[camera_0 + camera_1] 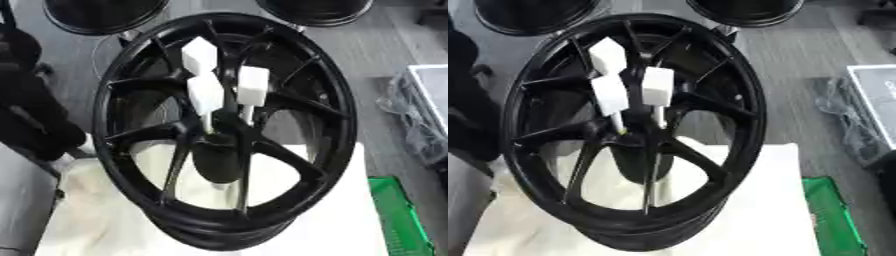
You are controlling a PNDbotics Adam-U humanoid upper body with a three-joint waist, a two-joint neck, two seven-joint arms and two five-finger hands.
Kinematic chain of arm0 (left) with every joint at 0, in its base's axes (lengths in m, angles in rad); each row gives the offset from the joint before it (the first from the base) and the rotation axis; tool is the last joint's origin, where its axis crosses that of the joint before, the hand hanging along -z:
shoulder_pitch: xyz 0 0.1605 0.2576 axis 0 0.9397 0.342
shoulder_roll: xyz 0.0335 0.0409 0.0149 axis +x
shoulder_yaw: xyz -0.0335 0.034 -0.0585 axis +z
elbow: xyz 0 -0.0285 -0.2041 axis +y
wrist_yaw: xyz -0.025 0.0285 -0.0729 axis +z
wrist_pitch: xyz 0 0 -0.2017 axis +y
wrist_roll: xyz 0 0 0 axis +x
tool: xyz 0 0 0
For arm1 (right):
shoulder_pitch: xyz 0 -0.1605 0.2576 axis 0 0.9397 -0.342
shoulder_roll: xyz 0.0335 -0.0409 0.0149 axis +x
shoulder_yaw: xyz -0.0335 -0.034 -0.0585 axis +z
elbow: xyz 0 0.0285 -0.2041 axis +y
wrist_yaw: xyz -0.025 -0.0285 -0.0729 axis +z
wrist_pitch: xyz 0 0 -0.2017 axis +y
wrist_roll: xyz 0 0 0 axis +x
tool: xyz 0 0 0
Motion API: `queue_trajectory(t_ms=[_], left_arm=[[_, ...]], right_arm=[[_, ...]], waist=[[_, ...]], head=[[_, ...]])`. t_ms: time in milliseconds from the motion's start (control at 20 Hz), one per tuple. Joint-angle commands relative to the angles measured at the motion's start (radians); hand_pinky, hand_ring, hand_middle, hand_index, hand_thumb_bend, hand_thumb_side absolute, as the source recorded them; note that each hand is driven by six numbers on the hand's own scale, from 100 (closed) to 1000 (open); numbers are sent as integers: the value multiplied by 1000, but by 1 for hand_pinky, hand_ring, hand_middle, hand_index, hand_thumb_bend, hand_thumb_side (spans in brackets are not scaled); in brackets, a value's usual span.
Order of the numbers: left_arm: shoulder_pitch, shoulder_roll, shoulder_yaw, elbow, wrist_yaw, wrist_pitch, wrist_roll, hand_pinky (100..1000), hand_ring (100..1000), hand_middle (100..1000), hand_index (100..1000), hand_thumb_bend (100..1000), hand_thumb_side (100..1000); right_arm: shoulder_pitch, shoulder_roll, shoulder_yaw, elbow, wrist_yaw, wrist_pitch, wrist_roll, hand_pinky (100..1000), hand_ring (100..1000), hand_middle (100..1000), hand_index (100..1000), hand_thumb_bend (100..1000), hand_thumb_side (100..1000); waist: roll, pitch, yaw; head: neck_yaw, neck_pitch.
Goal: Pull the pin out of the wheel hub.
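Your black wheel [223,130] fills the middle of the frame, resting on a white cloth [341,220] that covers the lower part. Three white-headed pins [206,95] stand up from the hub [219,132] just above centre, all seated. A dark shape at the left edge may be your arm, but no hand shows, so I cannot tell whether either is open or closed. Nothing is gripped yet: you must reach in and close on one pin's head. No writing is readable.
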Motion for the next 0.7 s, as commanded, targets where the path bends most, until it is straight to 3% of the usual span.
queue_trajectory(t_ms=[50, 100, 200, 250, 350, 400, 500, 700], left_arm=[[-16, 16, 16, -23, 2, -3, 6, 629, 741, 663, 768, 100, 836], [-18, 15, 16, -24, 3, -3, 6, 629, 741, 663, 768, 100, 836], [-19, 14, 16, -23, 4, -3, 6, 629, 741, 663, 768, 100, 841], [-18, 13, 16, -23, 4, -3, 6, 629, 741, 663, 768, 100, 837], [-18, 13, 17, -23, 4, -3, 7, 629, 741, 663, 768, 100, 836], [-17, 14, 18, -23, 4, -4, 8, 629, 741, 663, 768, 100, 836], [-17, 13, 18, -24, 5, -4, 9, 630, 741, 663, 768, 100, 837], [-20, 12, 16, -24, 6, -4, 7, 630, 742, 663, 769, 100, 838]], right_arm=[[18, 50, -43, 17, 104, 58, -6, 711, 646, 425, 645, 100, 120], [23, 65, -48, 43, 134, 59, 26, 714, 652, 430, 650, 100, 119], [32, 89, -61, 103, 177, 44, 88, 767, 755, 509, 759, 100, 100], [33, 98, -67, 135, 191, 35, 114, 783, 783, 545, 800, 100, 145], [33, 109, -83, 201, 234, 30, 151, 815, 843, 652, 899, 100, 183], [31, 113, -88, 228, 258, 37, 161, 844, 884, 748, 953, 100, 199], [28, 119, -90, 261, 311, 56, 185, 873, 920, 820, 991, 100, 218], [23, 129, -95, 267, 342, 101, 186, 877, 931, 855, 1000, 100, 209]], waist=[[0, -18, 1], [0, -19, 2], [3, -18, 6], [4, -18, 7], [7, -15, 10], [8, -14, 12], [11, -12, 13], [12, -12, 10]], head=[[3, -2], [2, -2], [2, -3], [1, -4], [-5, -7], [-9, -8], [-21, -7], [-31, -8]])
